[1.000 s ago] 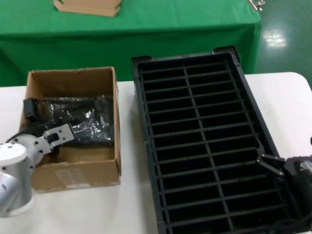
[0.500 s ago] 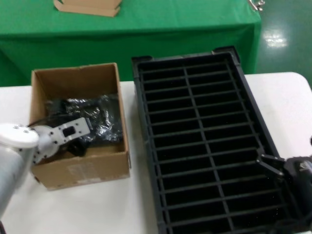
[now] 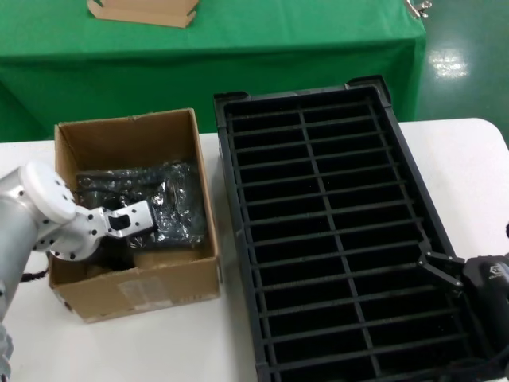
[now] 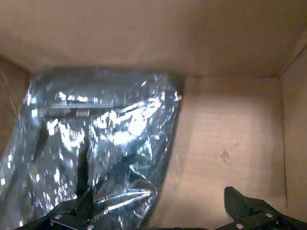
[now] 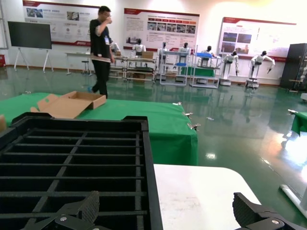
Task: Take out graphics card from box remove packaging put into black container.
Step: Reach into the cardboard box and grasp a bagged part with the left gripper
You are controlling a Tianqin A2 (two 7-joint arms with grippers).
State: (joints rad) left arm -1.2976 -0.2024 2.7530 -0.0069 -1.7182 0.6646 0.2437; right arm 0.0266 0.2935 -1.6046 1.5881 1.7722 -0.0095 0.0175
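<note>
Left fingers [image 4: 238, 207] spread, beside packaging [image 4: 96, 148].

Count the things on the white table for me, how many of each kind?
Cardboard box: 1
Shiny packaging bag inside the box: 1
Black container: 1
Total: 3
</note>
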